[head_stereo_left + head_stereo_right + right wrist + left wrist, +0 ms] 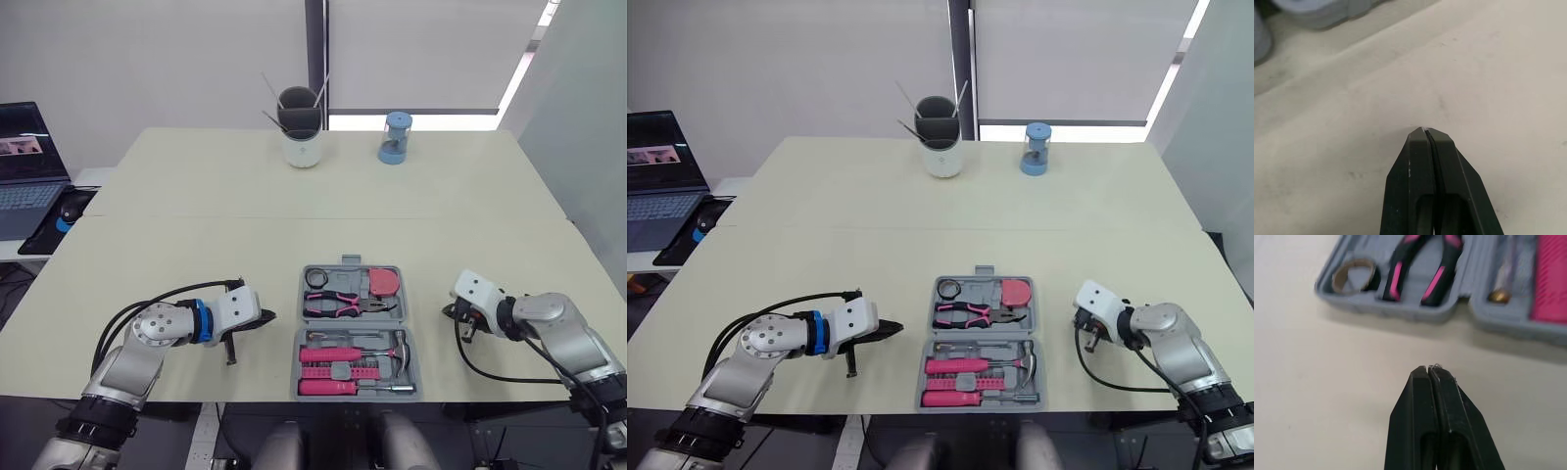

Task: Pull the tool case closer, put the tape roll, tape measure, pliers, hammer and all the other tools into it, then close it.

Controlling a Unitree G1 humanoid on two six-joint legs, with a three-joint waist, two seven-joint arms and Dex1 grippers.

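Beige tabletop (196, 255) carries the open grey plastic tool case (351, 261) at its near edge with the pink-handled pliers (348, 305) and hammer (392, 351) seated inside, while the left gripper (1428, 368) and right gripper (1425, 129) flank it pinched closed and empty, presumably ready to close the lid.

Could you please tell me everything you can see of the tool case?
The tool case is grey plastic, lying open on the table near its front edge. Its far half holds a tape roll, pliers and a pink tape measure; the near half a hammer and pink-handled tools. The left pincer and right pincer, both shut, stand clear.
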